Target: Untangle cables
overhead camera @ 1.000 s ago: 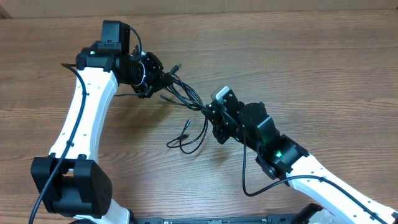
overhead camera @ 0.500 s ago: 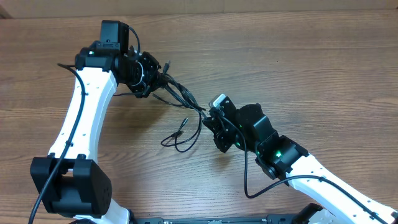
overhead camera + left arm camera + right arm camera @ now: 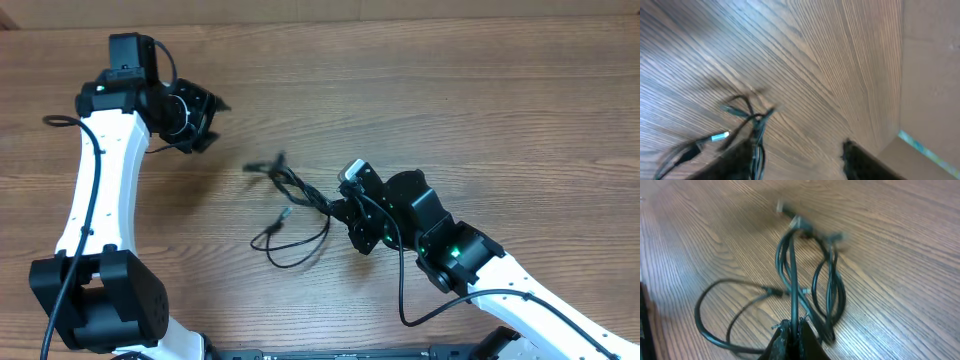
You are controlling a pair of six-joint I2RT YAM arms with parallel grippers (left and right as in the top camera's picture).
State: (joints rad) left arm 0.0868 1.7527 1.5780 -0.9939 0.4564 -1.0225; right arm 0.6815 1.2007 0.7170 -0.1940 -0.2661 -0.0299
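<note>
The left tool (image 3: 210,122) has let go. A second ago it was clamped on the far ends of the cables (image 3: 305,192), drawing them taut against the right tool (image 3: 350,208). Now its jaws stand apart, and it has swung off to the far left of the surface (image 3: 480,100), well apart from the cables. In the left wrist view, the left tool (image 3: 796,162) shows two dark fingers spread wide at the bottom edge. The cables (image 3: 756,125) hang blurred above the wood beyond them, with one light-tipped plug (image 3: 720,136) pointing right.

Freed at that end, the cables have gone slack and hang in the air from the right tool. Their far ends, which half a second ago sat at the left tool, now hang loose to the left of the right tool, blurred in the overhead view. The loop (image 3: 290,262) on the near side has shifted a little leftward.

The right tool stays clamped on the cables, as in both earlier frames, and has hardly moved. In the right wrist view, the right tool (image 3: 792,335) has its fingers pressed together at the bottom edge. Several strands of the cables (image 3: 792,275) run out from between them above the wood. A wide loop (image 3: 730,282) hangs to the left and a narrower double loop (image 3: 830,292) to the right. The strands cross near the top, where the ends are too blurred to tell apart.
</note>
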